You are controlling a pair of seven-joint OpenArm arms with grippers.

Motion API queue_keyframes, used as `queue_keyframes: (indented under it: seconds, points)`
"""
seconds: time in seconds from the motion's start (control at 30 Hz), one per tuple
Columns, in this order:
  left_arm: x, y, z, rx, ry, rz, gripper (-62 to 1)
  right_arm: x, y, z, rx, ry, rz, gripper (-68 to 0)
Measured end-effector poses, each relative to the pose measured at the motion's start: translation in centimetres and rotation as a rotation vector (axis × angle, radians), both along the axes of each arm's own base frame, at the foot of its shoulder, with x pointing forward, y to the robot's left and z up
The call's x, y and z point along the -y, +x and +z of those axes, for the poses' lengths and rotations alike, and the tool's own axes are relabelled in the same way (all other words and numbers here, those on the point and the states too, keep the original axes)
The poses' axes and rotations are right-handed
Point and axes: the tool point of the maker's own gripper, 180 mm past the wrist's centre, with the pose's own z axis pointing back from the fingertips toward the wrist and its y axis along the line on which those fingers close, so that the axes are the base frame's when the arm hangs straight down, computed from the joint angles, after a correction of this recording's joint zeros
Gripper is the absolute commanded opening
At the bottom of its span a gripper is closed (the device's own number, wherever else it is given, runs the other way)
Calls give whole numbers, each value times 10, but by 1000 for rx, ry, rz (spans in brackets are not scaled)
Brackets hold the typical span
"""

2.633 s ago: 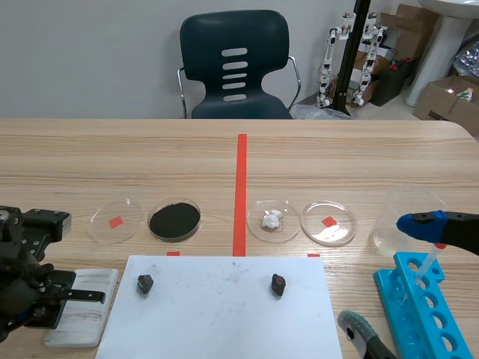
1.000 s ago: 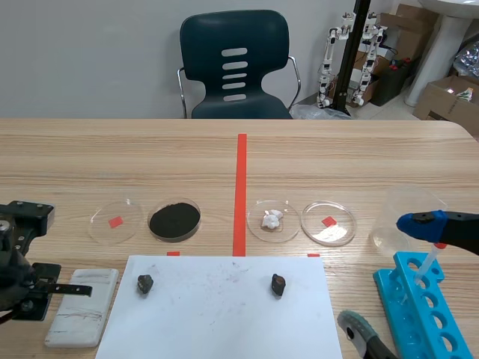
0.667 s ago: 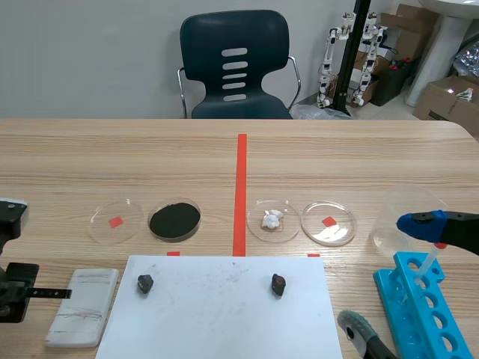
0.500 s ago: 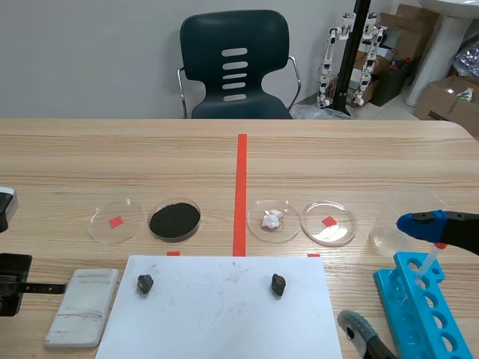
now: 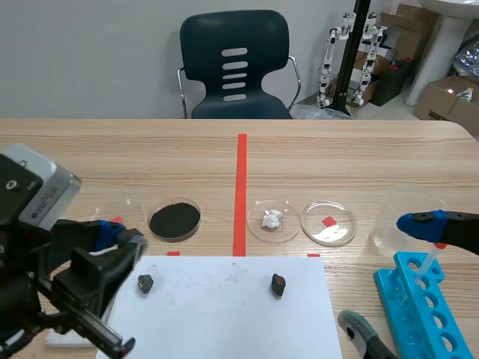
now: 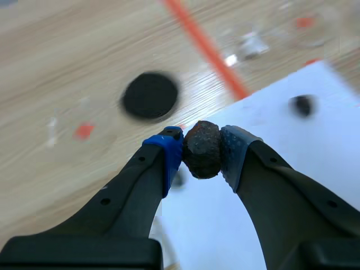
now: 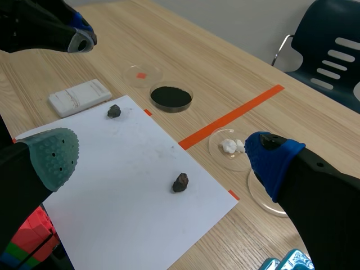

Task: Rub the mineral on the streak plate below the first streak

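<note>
**Wooden table, mineral aloft: slipping and sliding are your risks**

Wood-grain table point(image 5: 314, 161) carries everything, so start with what is nearest you. Your left gripper point(image 6: 201, 145) is clamped on the mineral point(image 6: 203, 156), a dark rough lump pinched across its middle by the two pads. It hangs in the air over the edge of the white paper point(image 5: 224, 307). The streak plate point(image 7: 79, 97) lies flat on the table just beside that paper, on the left arm's side, with faint grey marks point(image 7: 68, 97) on it. Your right gripper point(image 7: 163, 160) hangs with its fingers wide apart, holding nothing.

Only the lump's waist is gripped, so it may twist or pop out of the pads if you press it down at a slant. The plate looks loose, and a hard drag could shove it along the table instead of leaving a streak. Touch down too far up the plate and you smear over the marks already there. A careless descent could also knock the small stone point(image 5: 145, 283) lying on the paper. Farther off, the dish of black powder point(image 5: 174, 220) sits well apart from the plate.
</note>
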Motion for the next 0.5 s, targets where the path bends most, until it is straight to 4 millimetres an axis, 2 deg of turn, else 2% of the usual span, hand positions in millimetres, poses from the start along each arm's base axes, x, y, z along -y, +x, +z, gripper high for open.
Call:
queue_keyframes:
  seconds: [0.07, 0.17, 0.5]
  points:
    - [19, -11, 14, 27, -59, -82, -483, 0, 0, 0, 0, 0, 0, -54]
    - [32, -20, 25, 40, -91, -146, -483, 0, 0, 0, 0, 0, 0, -54]
    - [39, -25, 33, 46, -109, -172, -483, 0, 0, 0, 0, 0, 0, -54]
